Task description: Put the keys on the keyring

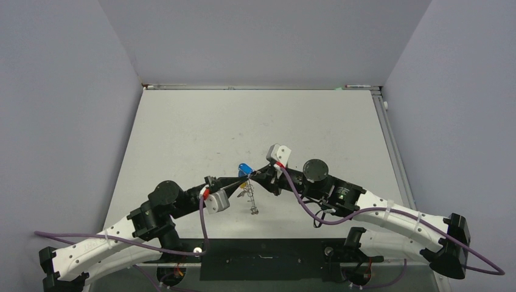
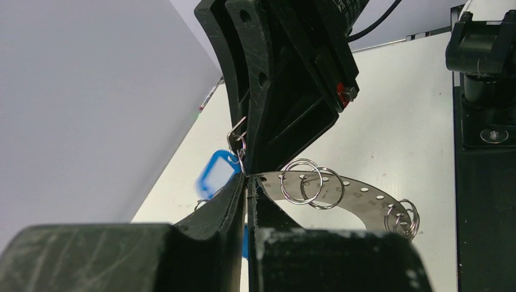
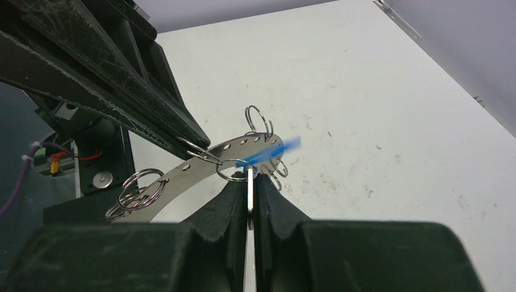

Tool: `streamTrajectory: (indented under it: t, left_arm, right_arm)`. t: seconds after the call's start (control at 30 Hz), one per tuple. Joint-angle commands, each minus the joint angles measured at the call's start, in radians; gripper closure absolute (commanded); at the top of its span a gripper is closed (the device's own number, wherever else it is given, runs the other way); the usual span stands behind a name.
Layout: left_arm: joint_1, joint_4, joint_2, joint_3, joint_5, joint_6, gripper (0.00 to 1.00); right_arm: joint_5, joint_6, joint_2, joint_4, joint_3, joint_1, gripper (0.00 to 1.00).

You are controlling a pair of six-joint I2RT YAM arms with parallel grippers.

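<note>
The keyring (image 2: 359, 194) is a thin curved metal band with holes, carrying several small split rings (image 2: 302, 181). My left gripper (image 2: 248, 180) is shut on one end of it and holds it above the table. My right gripper (image 3: 250, 182) is shut on a flat silver key (image 3: 250, 193), whose blue tag (image 3: 275, 151) looks blurred. The key's small ring touches the band (image 3: 201, 165) near the left fingertips (image 3: 185, 137). From above, both grippers meet at mid table (image 1: 251, 179), with the blue tag (image 1: 245, 168) just behind. The left wrist view shows the tag (image 2: 214, 172) beside the right fingers (image 2: 286, 103).
The pale table (image 1: 195, 121) is enclosed by grey walls on three sides. A black base plate (image 1: 261, 258) lies at the near edge between the arm bases. A small metal piece (image 1: 254, 210) hangs or lies below the keyring.
</note>
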Motion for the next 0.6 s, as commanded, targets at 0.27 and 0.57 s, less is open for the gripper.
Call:
streamTrajectory:
  t: [0.27, 0.57]
  left_arm:
    - [0.001, 0.025, -0.084, -0.018, -0.092, 0.056, 0.24]
    - [0.003, 0.217, -0.191, -0.159, -0.455, 0.112, 0.04]
  right_arm:
    - [0.130, -0.209, 0.073, -0.171, 0.217, 0.006, 0.95]
    - [0.161, -0.254, 0.132, -0.187, 0.279, 0.020, 0.95]
